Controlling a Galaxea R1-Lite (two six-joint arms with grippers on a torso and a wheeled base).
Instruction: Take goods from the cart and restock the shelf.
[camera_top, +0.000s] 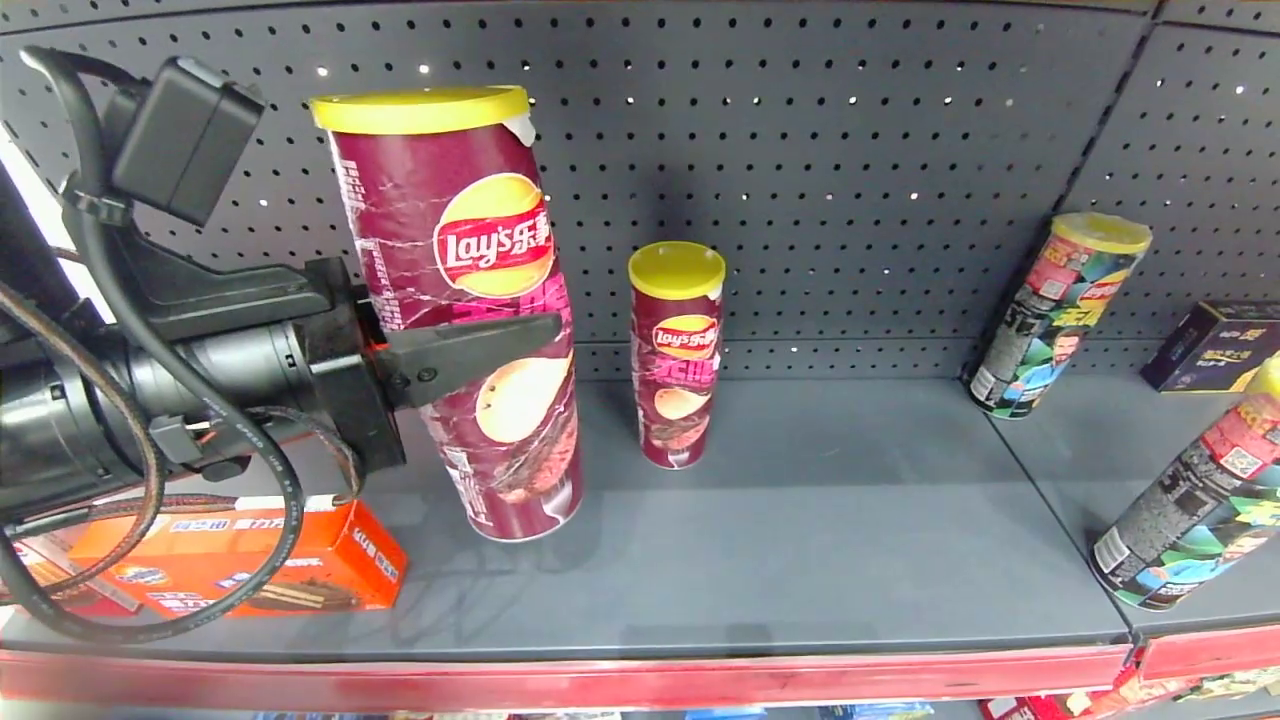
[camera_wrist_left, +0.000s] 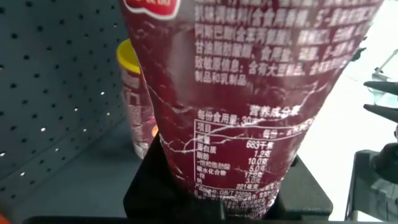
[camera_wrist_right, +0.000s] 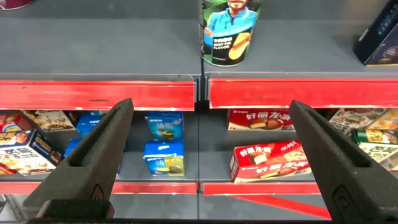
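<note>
Above the left part of the grey shelf board (camera_top: 850, 540), a tall purple chip canister (camera_top: 450, 200) hangs slightly tilted, clamped in the left gripper (camera_top: 500, 345). A smaller matching canister (camera_top: 677, 360) stands nearer the back edge. The right gripper (camera_wrist_right: 211, 106) has its jaws wide, holding nothing.

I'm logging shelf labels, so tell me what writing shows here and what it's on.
Print is placed here, not quoted.
Large purple can: round logo in front, nutrition table on the back.
Small purple can: same round logo.
Orange box: white lettering.
Dark can at right: logo, code square, small print unreadable.
</note>
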